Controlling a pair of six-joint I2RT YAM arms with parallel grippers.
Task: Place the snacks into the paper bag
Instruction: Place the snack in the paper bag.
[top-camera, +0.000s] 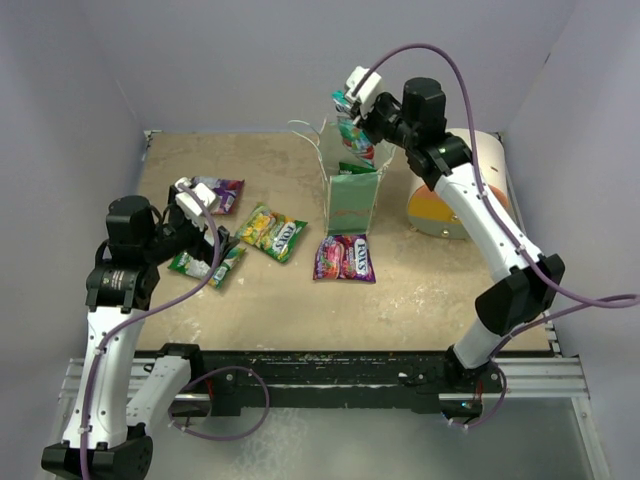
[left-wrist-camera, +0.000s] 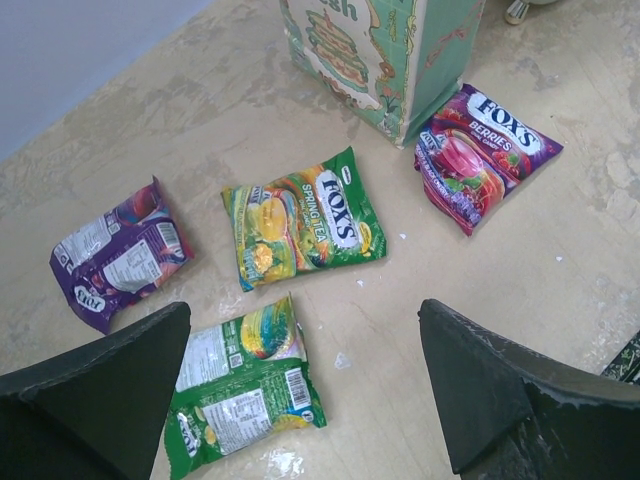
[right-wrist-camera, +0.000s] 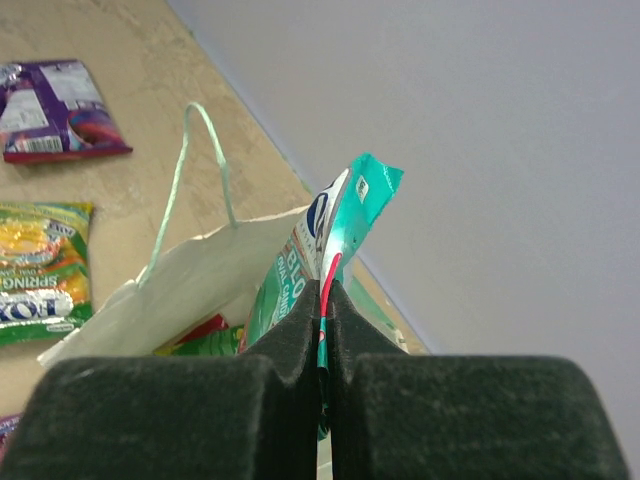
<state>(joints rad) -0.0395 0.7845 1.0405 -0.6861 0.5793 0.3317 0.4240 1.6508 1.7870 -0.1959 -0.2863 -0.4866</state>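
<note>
The paper bag stands upright mid-table, mouth open. My right gripper is shut on a teal packet and holds it over the bag's mouth; in the right wrist view the teal packet stands pinched between my right gripper's jaws, above the bag's rim. Red and green packets lie inside the bag. My left gripper is open and empty above a green packet. Green-yellow, purple and magenta packets lie flat on the table.
A white cylinder with an orange-yellow face lies right of the bag. In the top view the purple packet, green-yellow packet and green packet lie left of the bag, and the magenta packet in front of it. Grey walls enclose the table.
</note>
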